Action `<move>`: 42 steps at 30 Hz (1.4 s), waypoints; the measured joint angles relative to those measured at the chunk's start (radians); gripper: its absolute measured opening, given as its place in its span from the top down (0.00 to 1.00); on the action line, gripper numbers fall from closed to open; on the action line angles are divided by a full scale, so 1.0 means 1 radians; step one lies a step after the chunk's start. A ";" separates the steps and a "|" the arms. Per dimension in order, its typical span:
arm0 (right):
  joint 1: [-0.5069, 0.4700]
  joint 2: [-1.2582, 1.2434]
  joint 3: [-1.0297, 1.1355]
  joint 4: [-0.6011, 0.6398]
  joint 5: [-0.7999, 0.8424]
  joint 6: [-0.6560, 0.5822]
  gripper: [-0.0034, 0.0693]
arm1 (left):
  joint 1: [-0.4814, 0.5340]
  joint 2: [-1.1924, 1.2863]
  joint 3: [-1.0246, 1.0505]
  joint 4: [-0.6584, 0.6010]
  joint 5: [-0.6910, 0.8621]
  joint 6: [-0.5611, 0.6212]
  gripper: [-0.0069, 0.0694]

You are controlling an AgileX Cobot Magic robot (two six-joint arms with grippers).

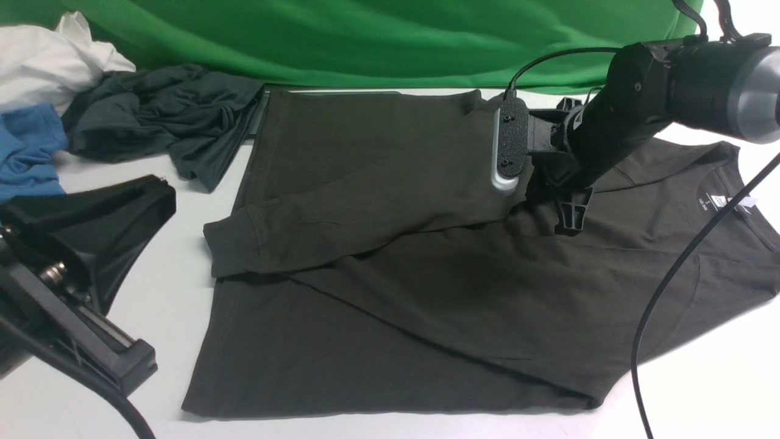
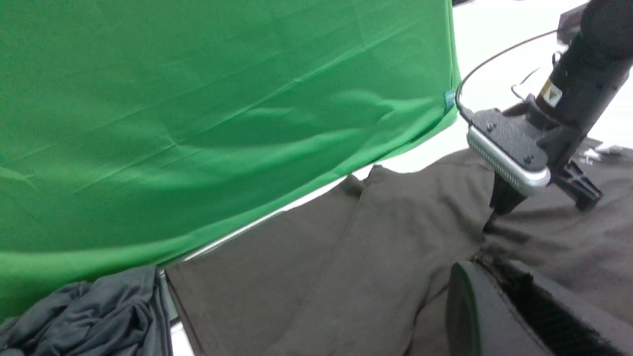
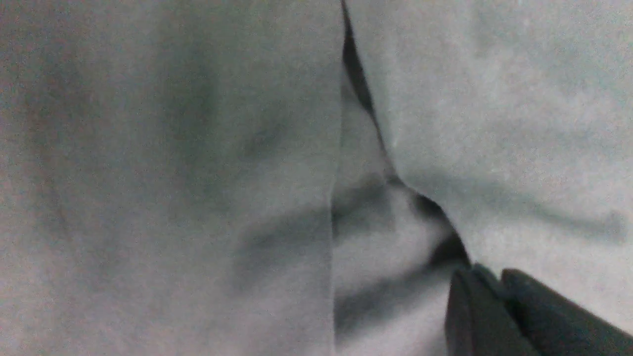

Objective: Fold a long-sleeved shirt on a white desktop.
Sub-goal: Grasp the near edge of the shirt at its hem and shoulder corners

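The long-sleeved shirt (image 1: 426, 292) lies on the white desktop (image 1: 719, 396), one sleeve (image 1: 341, 225) folded across; my right pincer (image 1: 570, 219) rests near its shoulder, closure untellable, my left pincer (image 1: 155, 277) stands shut; next, I judge, gripping the hem (image 1: 207, 341).

The dark olive-brown knit long-sleeved shirt (image 1: 390, 274) is plain, its neck label (image 1: 702, 204) lettered white. The smooth flat desktop (image 1: 170, 274) is white. Behind the shirt hangs a plain green cloth backdrop (image 1: 365, 36). Left of the shirt lie a crumpled charcoal-grey garment (image 1: 164, 116), a blue garment (image 1: 27, 152) and a white cloth (image 1: 49, 55).
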 joint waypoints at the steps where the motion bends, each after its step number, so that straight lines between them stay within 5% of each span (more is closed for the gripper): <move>1: 0.000 0.000 0.000 0.000 0.002 0.009 0.80 | 0.000 0.001 0.000 0.003 0.011 -0.004 0.89; 5: 0.000 -0.036 0.000 -0.006 0.055 0.137 0.54 | 0.000 0.053 -0.021 0.006 0.171 -0.060 0.89; 7: 0.000 -0.070 0.000 -0.007 0.098 0.225 0.49 | 0.000 0.101 -0.053 0.006 0.286 -0.080 0.89; 12: -0.002 -0.221 0.001 -0.010 0.262 0.500 0.65 | 0.000 0.265 -0.137 0.006 0.573 -0.104 0.89; 18: 0.031 -0.488 0.150 -0.012 0.373 0.741 0.79 | 0.004 0.515 -0.142 0.006 0.640 -0.103 0.89; 22: 0.064 -0.628 0.255 -0.011 0.366 0.800 0.79 | 0.044 0.621 -0.142 0.004 0.643 -0.104 0.89; 29: 0.091 -0.898 0.476 -0.008 0.298 0.841 0.78 | 0.284 0.761 -0.142 -0.078 0.626 -0.103 0.85; 42: 0.091 -0.991 0.612 -0.008 0.195 0.842 0.74 | 0.333 0.768 -0.148 -0.109 0.542 -0.079 0.30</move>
